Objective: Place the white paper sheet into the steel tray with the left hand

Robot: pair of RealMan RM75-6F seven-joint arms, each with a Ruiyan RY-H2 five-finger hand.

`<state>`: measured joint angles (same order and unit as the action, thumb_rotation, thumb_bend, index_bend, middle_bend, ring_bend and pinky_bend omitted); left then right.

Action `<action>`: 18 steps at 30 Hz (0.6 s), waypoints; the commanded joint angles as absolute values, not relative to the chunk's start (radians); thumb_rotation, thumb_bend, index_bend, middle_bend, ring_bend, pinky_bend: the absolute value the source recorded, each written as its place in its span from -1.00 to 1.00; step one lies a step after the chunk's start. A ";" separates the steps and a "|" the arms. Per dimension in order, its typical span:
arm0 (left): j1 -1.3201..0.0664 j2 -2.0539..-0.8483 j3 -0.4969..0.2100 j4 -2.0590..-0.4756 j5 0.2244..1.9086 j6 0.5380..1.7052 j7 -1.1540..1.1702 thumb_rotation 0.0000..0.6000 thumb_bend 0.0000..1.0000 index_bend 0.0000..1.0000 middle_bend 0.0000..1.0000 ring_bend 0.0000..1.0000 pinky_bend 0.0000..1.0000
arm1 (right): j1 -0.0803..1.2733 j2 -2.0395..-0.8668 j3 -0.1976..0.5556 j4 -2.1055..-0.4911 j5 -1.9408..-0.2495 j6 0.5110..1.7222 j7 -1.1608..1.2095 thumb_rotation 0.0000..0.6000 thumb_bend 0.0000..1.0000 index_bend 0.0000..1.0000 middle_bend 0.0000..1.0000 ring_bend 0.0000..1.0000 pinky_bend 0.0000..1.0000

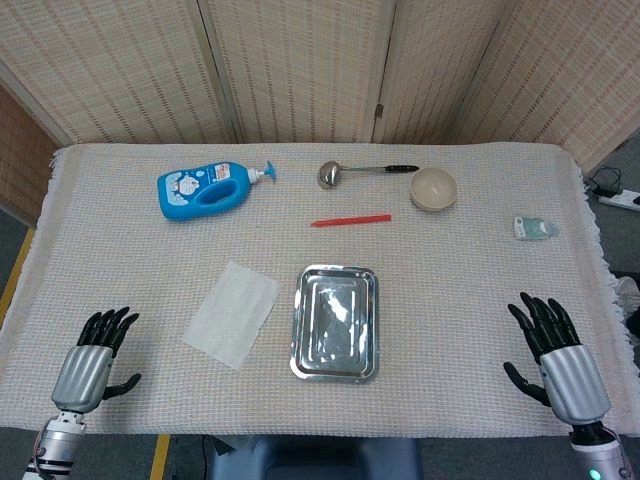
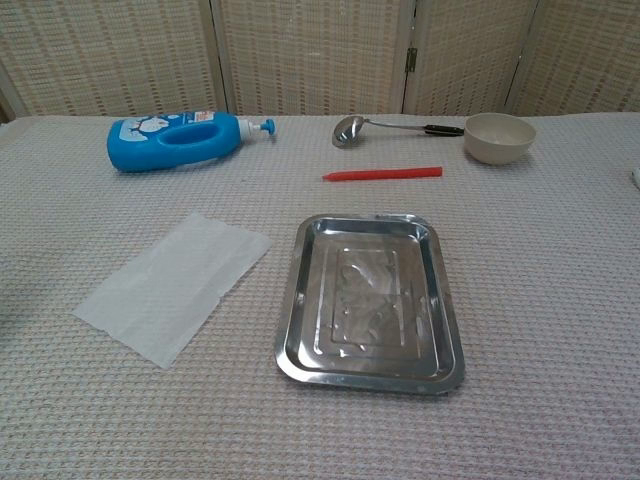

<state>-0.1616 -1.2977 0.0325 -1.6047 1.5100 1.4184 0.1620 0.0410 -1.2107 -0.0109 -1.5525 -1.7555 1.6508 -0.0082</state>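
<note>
Left robot hand (image 1: 92,362): fingers spread, empty, resting on counter (image 1: 450,300). White paper sheet (image 1: 233,312): flat, just right of it; steel tray (image 1: 337,322) beyond. Advice: pinch the sheet's near edge, lift clear, lay inside tray.

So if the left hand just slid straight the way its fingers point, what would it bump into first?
Probably nothing soon: the left hand points up the bare cloth, passing left of the white paper sheet; the blue bottle lies far ahead.

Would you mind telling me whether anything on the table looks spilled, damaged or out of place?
Nothing stands out. The blue bottle lies on its side, but nothing has leaked. The white paper sheet lies flat beside the empty steel tray.
</note>
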 commanded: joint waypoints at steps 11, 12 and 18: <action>-0.152 -1.356 0.061 -1.529 1.622 1.463 0.117 1.00 -0.54 -0.67 0.15 -0.15 -0.03 | 0.051 -1.223 -0.007 -1.554 -1.774 1.657 -0.002 1.00 -0.35 -1.00 -1.00 -1.00 -1.00; -0.154 -1.369 0.071 -1.502 1.644 1.464 0.110 1.00 -0.54 -0.64 0.39 0.07 0.18 | 0.051 -1.224 -0.005 -1.556 -1.776 1.661 -0.001 1.00 -0.35 -1.00 -1.00 -1.00 -1.00; -0.178 -1.412 0.082 -1.431 1.677 1.431 0.078 1.00 -0.54 -0.36 1.00 0.95 1.00 | 0.058 -1.239 -0.002 -1.550 -1.779 1.654 -0.009 1.00 -0.35 -1.00 -1.00 -1.00 -1.00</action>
